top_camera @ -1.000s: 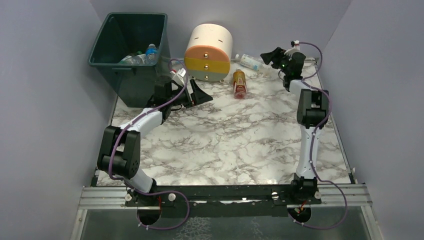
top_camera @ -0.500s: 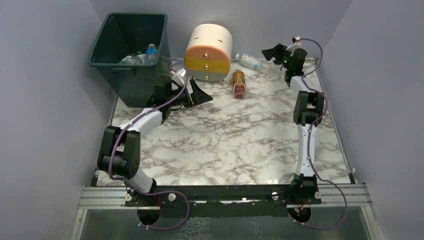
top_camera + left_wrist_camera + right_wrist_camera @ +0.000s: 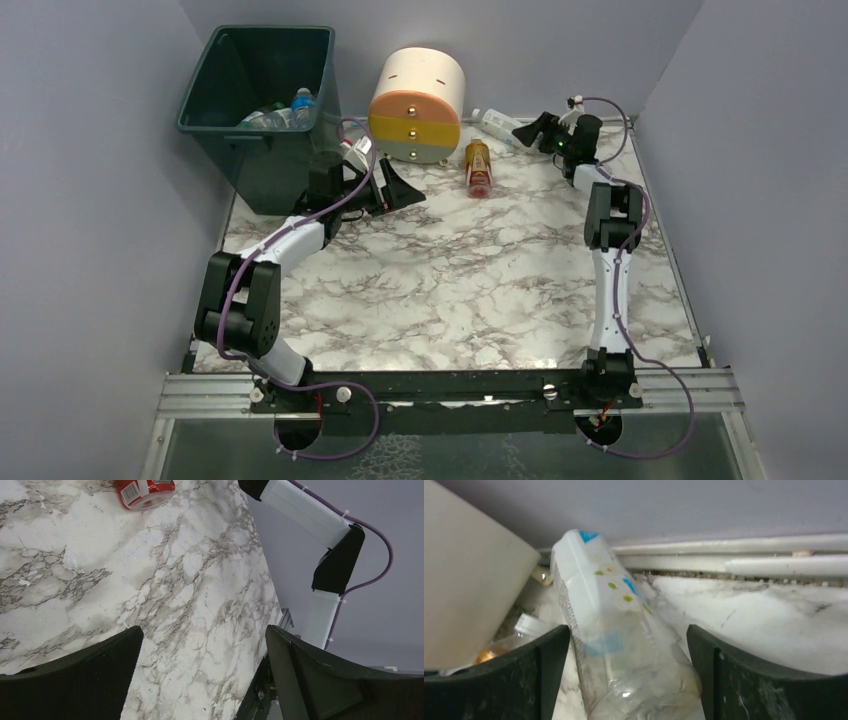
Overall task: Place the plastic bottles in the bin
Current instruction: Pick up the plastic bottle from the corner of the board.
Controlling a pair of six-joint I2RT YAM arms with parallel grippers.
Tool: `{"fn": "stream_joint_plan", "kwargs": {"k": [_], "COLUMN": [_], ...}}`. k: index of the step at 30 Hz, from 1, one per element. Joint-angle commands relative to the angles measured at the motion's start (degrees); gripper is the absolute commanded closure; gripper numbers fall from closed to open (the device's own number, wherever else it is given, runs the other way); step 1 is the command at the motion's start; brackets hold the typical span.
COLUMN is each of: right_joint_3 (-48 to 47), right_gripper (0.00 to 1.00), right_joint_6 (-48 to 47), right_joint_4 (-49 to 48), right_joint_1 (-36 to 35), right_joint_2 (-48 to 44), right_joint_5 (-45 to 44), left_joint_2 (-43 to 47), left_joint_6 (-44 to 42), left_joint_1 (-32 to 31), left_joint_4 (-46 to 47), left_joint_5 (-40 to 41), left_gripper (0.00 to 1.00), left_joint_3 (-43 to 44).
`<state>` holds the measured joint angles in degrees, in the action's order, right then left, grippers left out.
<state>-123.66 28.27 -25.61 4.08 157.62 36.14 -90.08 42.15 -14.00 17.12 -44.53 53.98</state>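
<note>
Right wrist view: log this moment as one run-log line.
right gripper: open, astride clear bottle lying on table | left gripper: open, empty, beside bin | orange bottle: on table

Plain lilac-grey walls (image 3: 100, 200) around a marble-patterned table (image 3: 450, 290) (grey-veined white)

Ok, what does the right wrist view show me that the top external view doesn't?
Only the right wrist view: the clear bottle lies on its side between the open fingers of the right gripper, blue and green marks on its label, close to the back wall. Only the top external view: the bin with bottles inside, the open left gripper beside it, and the whole orange bottle. Both: the clear bottle, the round drawer unit and the marble table.
</note>
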Motion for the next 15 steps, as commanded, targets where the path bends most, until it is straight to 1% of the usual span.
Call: {"fn": "stream_joint_plan", "kwargs": {"k": [1,3,6,12,15], "right_joint_3": [13.1,18.0,23.1,30.0,31.4], "right_gripper": [0.13,0.16,0.17,0.2,0.21], "right_joint_6": [-4.2,-5.4,-7.1,-9.6,-10.4], "right_joint_4": [-4.9,-6.5,-8.0,-9.2,-9.4], "right_joint_1": [-1.4,-1.6,-1.9,-2.4,-2.8], "right_joint_2": [-9.0,-11.8,-14.9,-20.0,-21.1], "right_joint_5": [1.7,1.8,2.2,2.4,1.9], "left_joint_2": [1.7,1.9,2.1,2.4,2.5], "left_joint_6": [-0.3,-0.3,-0.2,-0.2,-0.1], "left_joint_1": [-0.3,-0.3,-0.3,-0.3,-0.3], "left_joint_4": [1.7,1.7,1.8,1.8,1.8], "left_joint_5": [-1.1,-1.2,-1.2,-1.2,-1.2], "left_gripper": [0.01,0.01,0.01,0.01,0.01], "left_joint_3": [0.2,0.1,0.1,0.1,0.1]}}
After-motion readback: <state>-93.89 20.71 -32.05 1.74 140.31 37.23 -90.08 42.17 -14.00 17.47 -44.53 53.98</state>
